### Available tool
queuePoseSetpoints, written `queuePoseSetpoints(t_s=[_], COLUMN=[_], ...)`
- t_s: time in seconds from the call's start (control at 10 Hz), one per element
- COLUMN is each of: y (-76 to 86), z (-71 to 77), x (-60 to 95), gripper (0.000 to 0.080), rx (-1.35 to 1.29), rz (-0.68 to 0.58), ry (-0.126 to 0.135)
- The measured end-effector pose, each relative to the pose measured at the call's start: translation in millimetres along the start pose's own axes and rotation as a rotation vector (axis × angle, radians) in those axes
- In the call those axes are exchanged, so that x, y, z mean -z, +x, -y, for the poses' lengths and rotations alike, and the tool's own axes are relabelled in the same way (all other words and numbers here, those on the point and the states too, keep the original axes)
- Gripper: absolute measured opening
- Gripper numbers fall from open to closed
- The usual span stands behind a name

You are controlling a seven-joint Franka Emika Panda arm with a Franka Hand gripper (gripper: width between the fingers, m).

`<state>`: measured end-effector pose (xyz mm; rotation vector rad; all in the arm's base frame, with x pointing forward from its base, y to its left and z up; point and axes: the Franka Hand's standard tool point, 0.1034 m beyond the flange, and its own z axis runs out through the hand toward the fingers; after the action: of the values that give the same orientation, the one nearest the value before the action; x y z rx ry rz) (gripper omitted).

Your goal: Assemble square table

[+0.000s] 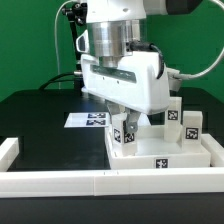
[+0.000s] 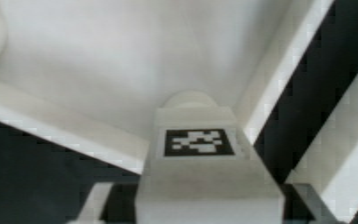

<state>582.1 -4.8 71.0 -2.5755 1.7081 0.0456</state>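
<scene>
The white square tabletop slab lies at the exterior view's right, against the front rail. My gripper is shut on a white tagged leg and holds it upright over the slab's near left corner; I cannot tell whether the leg's lower end touches the slab. Two other tagged legs stand upright at the slab's far right. In the wrist view the held leg sits between my dark fingers, above the slab's surface and its raised rim.
The marker board lies on the black table behind the gripper. A long white border rail runs along the front, and another rail stands at the exterior view's left. Cables hang at the back.
</scene>
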Motion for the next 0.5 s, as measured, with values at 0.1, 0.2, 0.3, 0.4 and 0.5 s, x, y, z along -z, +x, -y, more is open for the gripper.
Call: queuePoseSetpoints(t_s=[0.1,0.2,0.3,0.4,0.5], y=[-0.6,-0.1,1.2,2.0,1.7], z=[0.1,0.9,0.8,1.0,1.0], x=[-0.3,-0.2,-0.1,0.1,-0.1], gripper=[0.0291,0.0291,0.0291,0.0291,0.0393], rx=[-0.086,-0.140,-0.199,-0.207,-0.200], rz=[0.011,0.013,0.014,0.011,0.012], ry=[-0.011,-0.015,-0.015,-0.013,-0.013])
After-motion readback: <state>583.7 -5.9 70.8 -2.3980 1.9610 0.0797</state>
